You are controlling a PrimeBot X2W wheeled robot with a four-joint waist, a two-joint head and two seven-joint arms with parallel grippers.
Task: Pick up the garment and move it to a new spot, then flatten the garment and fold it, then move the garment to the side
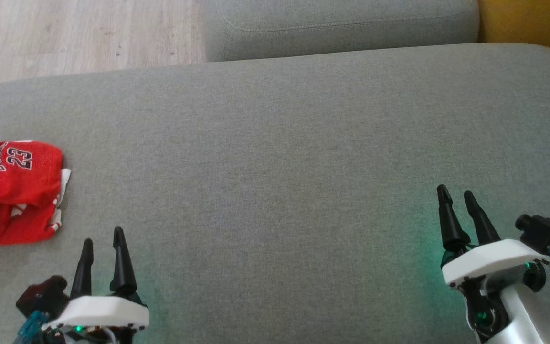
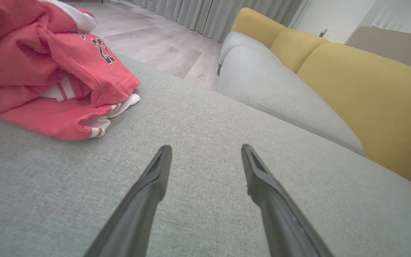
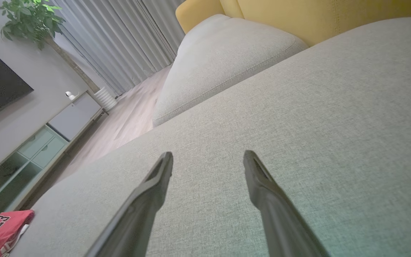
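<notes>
The left end effector (image 1: 103,235) has its two fingers spread with nothing between them, hovering over bare grey fabric close to the near edge of the seat (image 1: 275,143), toward its left side. The right end effector (image 1: 455,190) is spread the same way and holds nothing. It sits toward the seat's right edge, a little farther from the near edge than the left one.

Between the two lies a broad stretch of open seat, reaching up to the far edge.

The garment (image 1: 15,191), a red jersey with white trim and the number 23, lies crumpled in a loose heap at the seat's left edge. It is near the left end effector, beyond and to the left of its fingertips, and not touching them. It is well apart from the right end effector.

The far edge of the seat curves down at its left corner, where wood floor (image 1: 65,33) shows beyond. Past the middle of the far edge sits a second grey cushion (image 1: 337,24), set apart by a narrow seam. A yellow backrest (image 1: 528,21) rises behind the far right corner.
</notes>
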